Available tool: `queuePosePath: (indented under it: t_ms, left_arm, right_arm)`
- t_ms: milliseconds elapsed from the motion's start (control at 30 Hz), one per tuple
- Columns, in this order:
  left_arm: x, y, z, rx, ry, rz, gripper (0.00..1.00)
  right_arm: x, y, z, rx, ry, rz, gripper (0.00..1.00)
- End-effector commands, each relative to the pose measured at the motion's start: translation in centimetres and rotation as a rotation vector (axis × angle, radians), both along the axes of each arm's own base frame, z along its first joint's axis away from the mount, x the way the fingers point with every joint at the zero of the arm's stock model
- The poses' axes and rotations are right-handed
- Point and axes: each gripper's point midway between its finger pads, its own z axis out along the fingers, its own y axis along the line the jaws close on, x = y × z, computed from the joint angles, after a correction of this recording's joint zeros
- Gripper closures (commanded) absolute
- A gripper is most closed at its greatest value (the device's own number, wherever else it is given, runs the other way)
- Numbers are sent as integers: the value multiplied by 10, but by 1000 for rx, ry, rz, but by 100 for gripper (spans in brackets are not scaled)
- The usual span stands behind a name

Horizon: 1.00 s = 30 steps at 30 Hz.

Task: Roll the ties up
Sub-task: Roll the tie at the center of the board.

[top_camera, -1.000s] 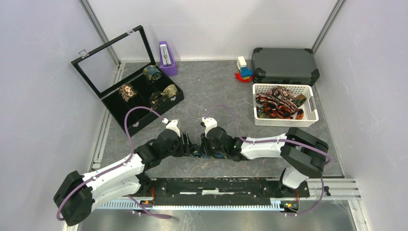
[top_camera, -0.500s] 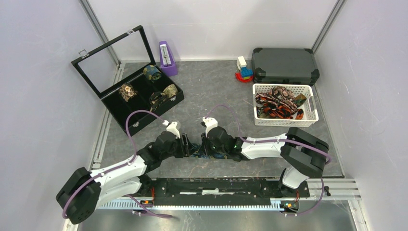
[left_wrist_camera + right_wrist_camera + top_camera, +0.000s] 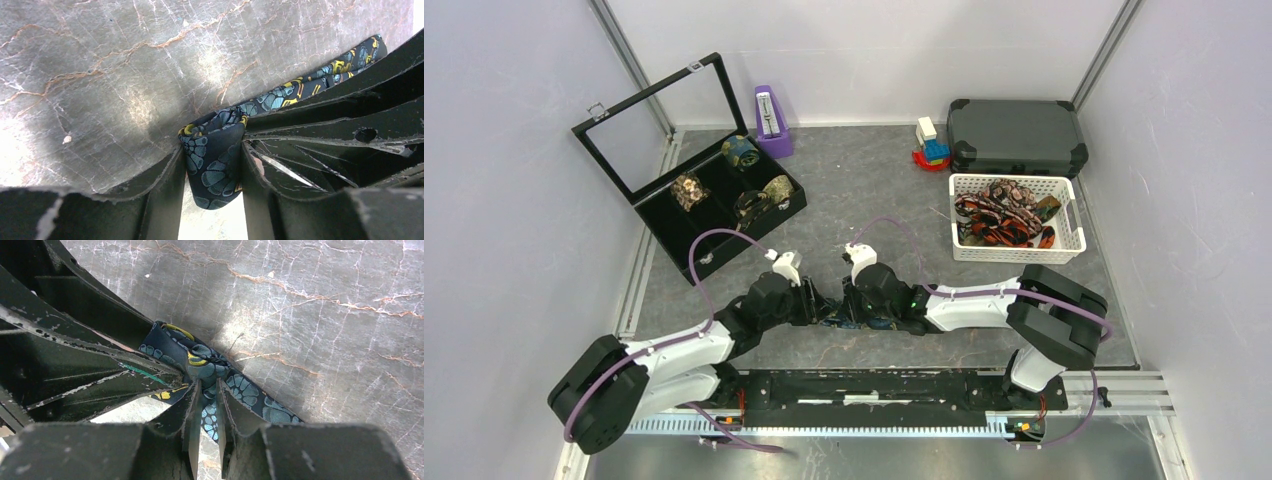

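Gripping navy tie (image 3: 214, 175) both sides: left claw (image 3: 212, 145) closing on bunched fold, right claw (image 3: 207, 386) clenched on strip; long axis ran claw-to-claw, lower centre; coil possibly begun.

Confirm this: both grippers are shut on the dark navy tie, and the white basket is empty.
The basket is not empty: the top external view shows the white basket holding loose ties. The right gripper is indeed shut on the dark navy tie, but the left gripper is still closing on it.
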Motion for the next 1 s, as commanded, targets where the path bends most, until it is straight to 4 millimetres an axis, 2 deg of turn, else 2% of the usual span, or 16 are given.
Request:
queuePosePath:
  t_ms: [0,233,367,500,667,833,967]
  left_arm:
    - [2,-13,14,-88,-20,-22,53]
    - [2,-15,15,-92,-26,-29,64]
    - [2,-14,15,-89,-26,-31,75]
    - [3,-12,15,-68,-29,-30,87]
    - [4,-5,17,-28,-37,-16,95]
    - [6,5,17,37,-20,20,98]
    - [5,15,20,89,-13,45,98]
  right_arm:
    - [1,0,3,11,-6,6,78]
    - [0,0,4,13,-5,6,78]
    - [0,1,5,17,-6,8,78]
    - [1,1,11,26,-13,8,78]
    - [2,2,25,40,-31,15,76]
    - [4,4,42,68,-55,17,74]
    - [6,8,44,67,-58,24,74]
